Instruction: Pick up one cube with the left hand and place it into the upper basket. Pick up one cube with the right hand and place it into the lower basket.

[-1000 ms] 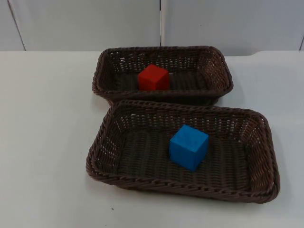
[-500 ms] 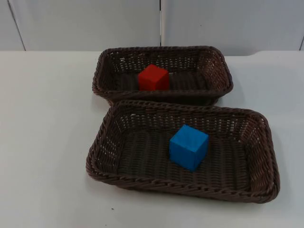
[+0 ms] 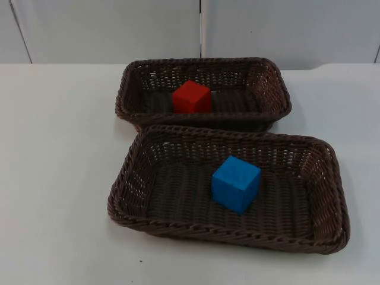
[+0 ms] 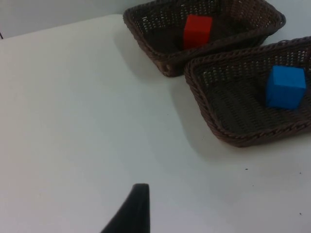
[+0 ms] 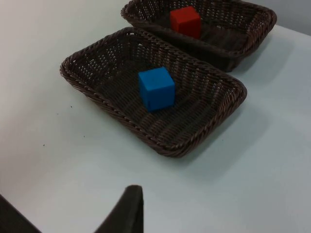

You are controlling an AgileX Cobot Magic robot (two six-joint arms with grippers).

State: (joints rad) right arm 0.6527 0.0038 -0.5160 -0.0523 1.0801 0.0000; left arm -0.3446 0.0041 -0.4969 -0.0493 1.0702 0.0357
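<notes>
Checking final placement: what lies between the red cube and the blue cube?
In the top view, the near wall of the upper basket and the far wall of the lower basket separate the red cube from the blue cube.

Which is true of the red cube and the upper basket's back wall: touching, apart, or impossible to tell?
Apart. In the top view, the red cube sits toward the near wall, forward of the upper basket back wall.

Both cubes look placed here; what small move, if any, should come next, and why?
Probably none beyond keeping both arms parked. The red cube rests inside the upper basket, the blue cube inside the lower basket, both upright and free of any gripper, so the task appears complete.
</notes>
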